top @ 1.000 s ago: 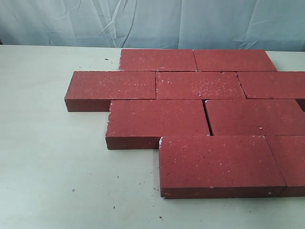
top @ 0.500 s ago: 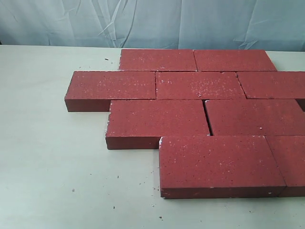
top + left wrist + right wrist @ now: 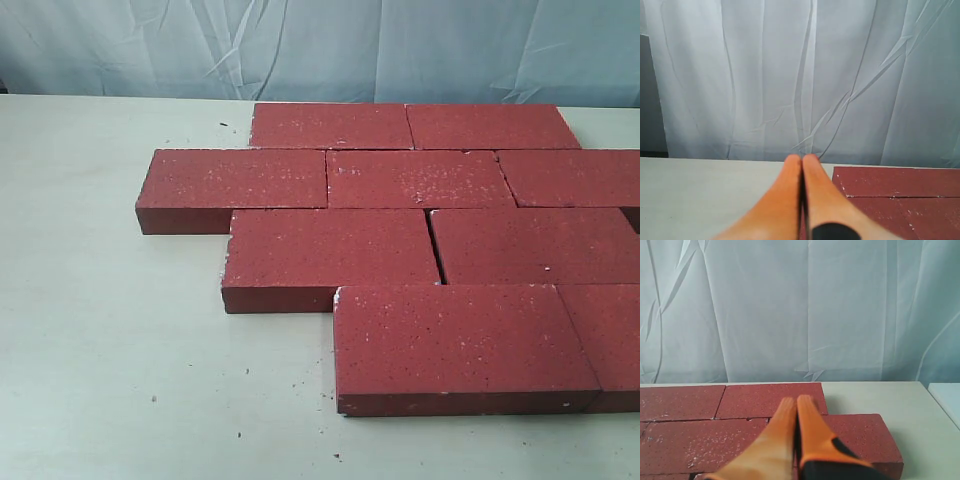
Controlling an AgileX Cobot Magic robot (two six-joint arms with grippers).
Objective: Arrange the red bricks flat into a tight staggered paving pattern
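Several red bricks [image 3: 400,210] lie flat on the pale table [image 3: 100,330] in four staggered rows, edges close together; a narrow gap shows between two bricks of the third row. No arm appears in the exterior view. My left gripper [image 3: 801,158] is shut with nothing in it, its orange fingers pressed together above the table beside the bricks [image 3: 900,195]. Also shut and holding nothing, my right gripper [image 3: 796,400] is held high, pointing level toward the far side of the table.
A wrinkled pale curtain [image 3: 320,45] hangs behind the table. Small dark crumbs [image 3: 290,385] dot the table in front of the bricks. A white surface edge [image 3: 947,400] shows beyond the table in the right wrist view.
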